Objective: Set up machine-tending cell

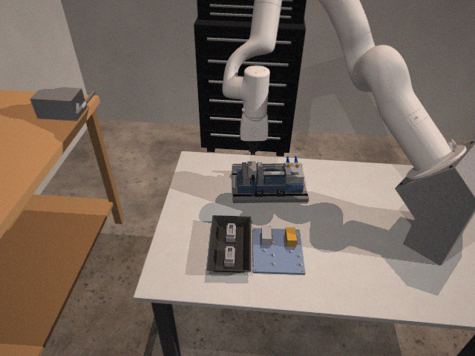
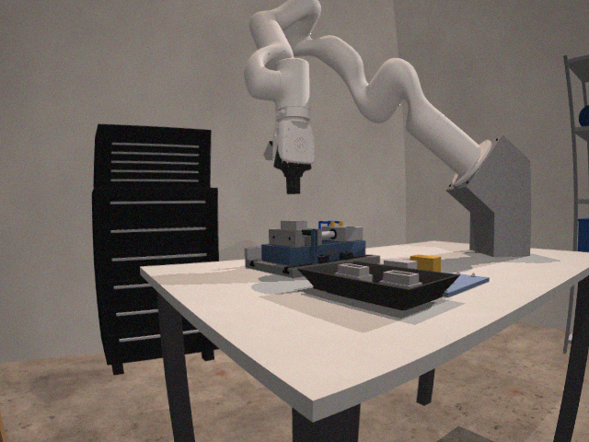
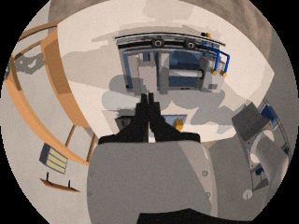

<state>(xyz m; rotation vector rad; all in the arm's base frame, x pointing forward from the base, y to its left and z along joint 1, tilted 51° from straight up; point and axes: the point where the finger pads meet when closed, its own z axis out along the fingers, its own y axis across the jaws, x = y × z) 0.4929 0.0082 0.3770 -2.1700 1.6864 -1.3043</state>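
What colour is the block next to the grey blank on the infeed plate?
Yellow-orange, brass-like; the block shows best in the top view.

I'm seeing the blue vise (image 1: 268,184) sitting open, two grey finished parts (image 1: 230,232) lying pocket-up in the black outfeed tray (image 1: 214,245), and aluminium (image 1: 266,234) and brass (image 1: 291,236) blanks lying flat on the infeed plate (image 1: 281,264).

A black drawer cabinet (image 1: 249,76) was seen against the grey wall behind the white bench (image 1: 345,283). To one side, a wooden table (image 1: 23,153) carried a grey box (image 1: 57,102). A metal shelf (image 2: 572,143) was placed at the far edge.
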